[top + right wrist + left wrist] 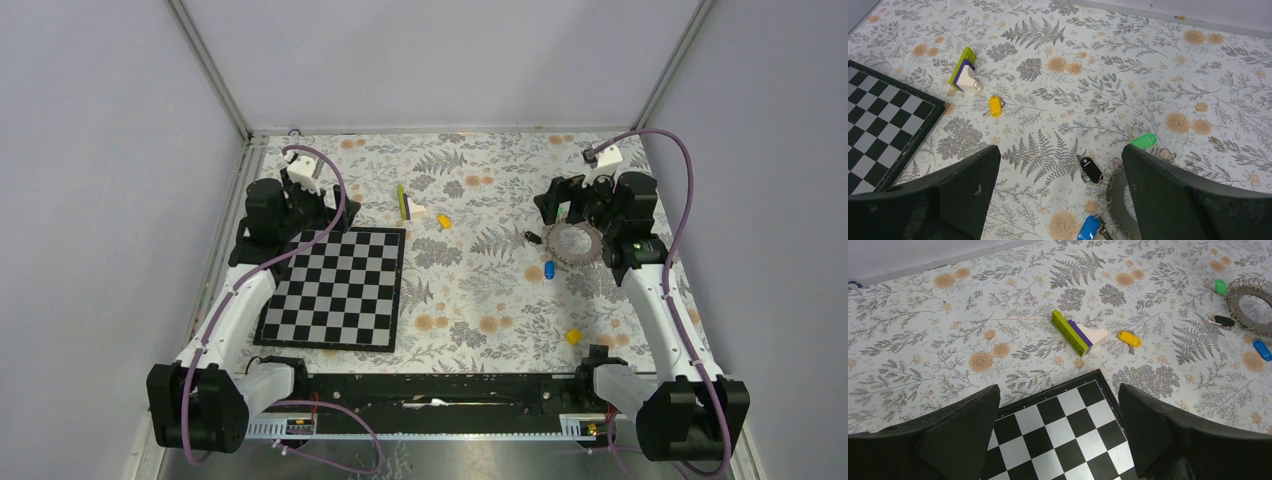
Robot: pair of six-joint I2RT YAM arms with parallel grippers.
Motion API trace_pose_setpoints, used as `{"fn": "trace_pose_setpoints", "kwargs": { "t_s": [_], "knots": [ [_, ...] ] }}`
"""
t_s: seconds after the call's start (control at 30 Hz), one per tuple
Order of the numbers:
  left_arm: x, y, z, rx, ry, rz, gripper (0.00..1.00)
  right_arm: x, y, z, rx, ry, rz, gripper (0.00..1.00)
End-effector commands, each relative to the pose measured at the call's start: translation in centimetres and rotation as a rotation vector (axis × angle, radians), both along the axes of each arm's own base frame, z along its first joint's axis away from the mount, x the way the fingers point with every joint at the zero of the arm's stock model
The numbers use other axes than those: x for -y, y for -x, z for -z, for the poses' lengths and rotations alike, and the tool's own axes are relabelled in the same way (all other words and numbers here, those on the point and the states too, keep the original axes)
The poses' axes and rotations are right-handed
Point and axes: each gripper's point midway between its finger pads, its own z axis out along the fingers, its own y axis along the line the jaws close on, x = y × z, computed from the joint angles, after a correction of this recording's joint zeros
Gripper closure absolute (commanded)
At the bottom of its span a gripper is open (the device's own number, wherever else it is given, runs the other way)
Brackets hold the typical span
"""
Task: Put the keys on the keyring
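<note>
Overhead view of a floral-patterned table (480,300) with two robot arms reaching from the near edge. The keyring (572,243), a jagged grey loop, lies flat at about 3 o'clock on the table, right below the right gripper (1060,165), whose jaws stand wide apart and hold nothing. The left gripper (1058,405) hovers at about 10 o'clock, over the far edge of a chessboard (338,288), its jaws also spread wide and empty. The keys are scattered: a black key (533,237) sits at the ring's 9 o'clock, just beside its rim; a green key (1220,286) lies near the rim towards the back wall; a blue key (549,269) rests at the ring's 7 o'clock, near it; a yellow key (444,221) lies well apart towards the table's centre, beside a small green, purple and white brick piece (408,205); a second yellow key (573,336) lies at 5 o'clock, near the right arm's base. No key appears threaded onto the ring, so the task looks barely begun: every key is yet to be picked up and hooked on
</note>
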Motion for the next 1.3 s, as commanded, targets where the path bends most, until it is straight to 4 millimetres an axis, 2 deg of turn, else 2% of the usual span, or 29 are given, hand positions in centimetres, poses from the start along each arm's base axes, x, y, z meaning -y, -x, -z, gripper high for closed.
{"fn": "trace_pose_setpoints", "kwargs": {
  "t_s": [0.0,0.2,0.27,0.4,0.53,0.7,0.87,0.93,1.0,1.1,1.27],
  "knots": [
    [-0.7,-0.4,-3.6,0.105,-0.015,-0.015,0.01,-0.5,0.2,-0.8,0.041,0.003,-0.044,0.01],
    [-1.0,0.1,-4.0,0.111,-0.031,-0.023,0.01,-0.4,0.8,-1.0,0.033,0.019,-0.044,0.01],
    [-0.9,0.4,-4.4,0.124,-0.037,-0.009,0.01,0.4,0.7,-1.3,0.037,0.018,-0.030,0.01],
    [-0.3,0.9,-4.8,0.126,-0.048,0.036,0.01,0.4,1.1,-1.2,0.025,0.037,-0.041,0.01],
    [-0.3,0.5,-4.4,0.073,-0.071,0.034,0.01,2.3,0.7,-0.3,-0.003,0.086,0.056,0.01],
    [0.9,0.3,-3.0,0.000,-0.100,0.066,0.01,4.9,0.4,2.5,-0.089,0.195,0.157,0.01],
    [2.5,0.6,-1.4,-0.047,-0.094,0.132,0.01,7.0,1.9,7.8,-0.302,0.355,0.166,0.02],
    [3.1,0.6,-0.7,-0.071,-0.093,0.157,0.01,8.1,3.0,9.9,-0.398,0.427,0.165,0.09],
    [3.5,0.6,0.1,-0.104,-0.095,0.177,0.01,8.9,3.9,11.2,-0.467,0.470,0.175,0.17],
    [4.0,0.4,1.6,-0.149,-0.100,0.201,0.01,9.0,5.0,12.6,-0.544,0.490,0.157,0.27],
    [4.8,0.6,2.6,-0.172,-0.110,0.232,0.01,9.3,5.7,14.4,-0.641,0.493,0.163,0.41]
  ]
}}
